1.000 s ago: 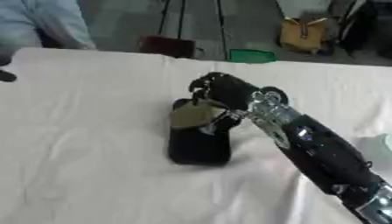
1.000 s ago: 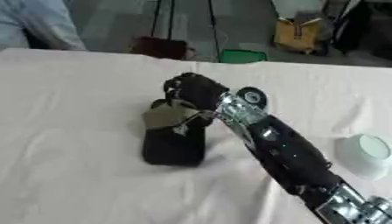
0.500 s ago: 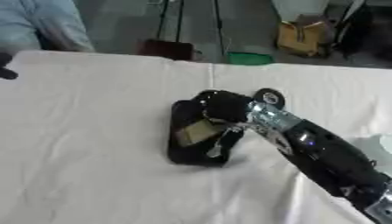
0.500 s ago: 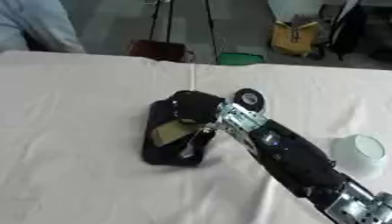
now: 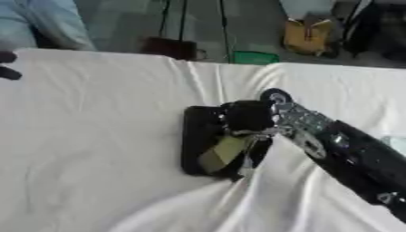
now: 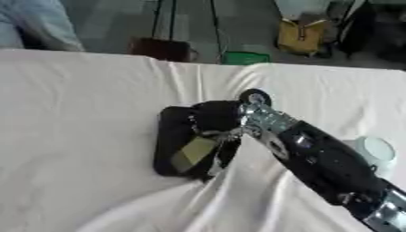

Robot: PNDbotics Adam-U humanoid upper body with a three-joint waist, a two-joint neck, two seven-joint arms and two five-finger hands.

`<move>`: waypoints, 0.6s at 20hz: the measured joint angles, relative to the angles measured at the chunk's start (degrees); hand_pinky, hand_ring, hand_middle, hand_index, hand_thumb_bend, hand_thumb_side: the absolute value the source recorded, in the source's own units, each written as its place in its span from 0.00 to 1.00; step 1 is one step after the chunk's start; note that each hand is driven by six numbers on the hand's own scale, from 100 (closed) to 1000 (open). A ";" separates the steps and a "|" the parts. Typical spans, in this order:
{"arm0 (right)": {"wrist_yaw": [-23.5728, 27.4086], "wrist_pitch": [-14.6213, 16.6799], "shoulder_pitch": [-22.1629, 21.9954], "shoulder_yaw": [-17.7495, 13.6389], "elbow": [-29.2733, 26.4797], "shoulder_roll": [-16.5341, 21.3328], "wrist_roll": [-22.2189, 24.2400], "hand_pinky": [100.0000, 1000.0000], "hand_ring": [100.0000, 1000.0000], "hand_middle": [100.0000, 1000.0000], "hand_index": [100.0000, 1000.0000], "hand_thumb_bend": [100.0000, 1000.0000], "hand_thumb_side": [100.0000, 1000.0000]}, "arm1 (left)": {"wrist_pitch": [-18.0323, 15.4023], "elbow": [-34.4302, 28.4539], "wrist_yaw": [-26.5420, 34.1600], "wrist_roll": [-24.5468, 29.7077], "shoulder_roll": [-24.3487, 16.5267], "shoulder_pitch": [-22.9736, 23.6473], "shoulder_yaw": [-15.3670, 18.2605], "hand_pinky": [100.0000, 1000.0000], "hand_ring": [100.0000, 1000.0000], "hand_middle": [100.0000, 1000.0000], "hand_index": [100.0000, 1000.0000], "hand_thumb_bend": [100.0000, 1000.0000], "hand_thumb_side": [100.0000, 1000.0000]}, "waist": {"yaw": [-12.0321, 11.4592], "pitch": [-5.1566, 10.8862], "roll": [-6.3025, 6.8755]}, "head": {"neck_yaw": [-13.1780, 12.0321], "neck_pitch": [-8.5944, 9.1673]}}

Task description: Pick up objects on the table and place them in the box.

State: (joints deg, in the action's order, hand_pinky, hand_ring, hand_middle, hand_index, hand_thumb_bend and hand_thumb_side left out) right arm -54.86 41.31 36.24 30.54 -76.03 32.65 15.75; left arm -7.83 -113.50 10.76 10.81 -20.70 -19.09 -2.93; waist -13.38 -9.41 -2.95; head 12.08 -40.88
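The box [image 5: 200, 140], black and shallow, lies near the middle of the white-clothed table [image 5: 95, 136]. My right hand [image 5: 247, 118] is down inside it, my arm coming in from the near right. An olive, block-shaped object [image 5: 222, 152] sits in the box just nearer than my fingers, tilted, with something pale and thin beside it. My fingers are spread open, but I cannot tell whether they grasp the olive object or merely touch it. The cloth is bunched into folds on the near side of the box. A pale round thing [image 6: 373, 152] stands on the table to the right of my arm. At the far left edge a small dark shape [image 5: 8, 65] shows.
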 measured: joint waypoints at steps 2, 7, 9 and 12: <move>1.27 0.64 -0.29 -0.68 -0.53 0.40 1.72 0.80 0.81 0.89 0.95 0.64 0.65 | 0.00 0.00 0.00 0.00 -0.01 0.03 0.01 0.61 0.69 0.73 0.88 0.10 0.99 | 0.18 -0.10 0.00 | -0.10 0.00; 4.67 -1.51 -0.88 -2.14 -2.65 0.41 6.05 0.80 0.81 0.90 0.95 0.63 0.66 | -0.03 0.00 0.00 0.03 -0.10 0.05 0.01 0.61 0.69 0.73 0.88 0.10 0.99 | 0.46 -0.23 0.04 | -0.38 0.03; 6.12 -2.88 -0.93 -2.24 -3.72 0.41 7.70 0.80 0.81 0.90 0.95 0.63 0.66 | -0.08 0.00 0.00 0.07 -0.28 0.05 0.01 0.61 0.69 0.73 0.88 0.10 0.99 | 0.46 -0.23 0.04 | -0.39 0.04; 8.46 -4.89 -0.02 -2.88 -5.50 0.26 9.10 0.75 0.76 0.85 0.95 0.55 0.61 | -0.09 0.00 0.00 0.09 -0.41 0.10 0.01 0.61 0.69 0.73 0.88 0.10 0.99 | 0.58 -0.23 0.27 | -0.39 0.11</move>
State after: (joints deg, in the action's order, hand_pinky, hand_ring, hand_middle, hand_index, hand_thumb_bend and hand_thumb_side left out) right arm -46.41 36.42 36.22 27.66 -81.52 32.91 24.85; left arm -7.92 -113.50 10.75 10.90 -21.11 -18.99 -2.92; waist -12.80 -9.64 -2.67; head 11.69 -40.77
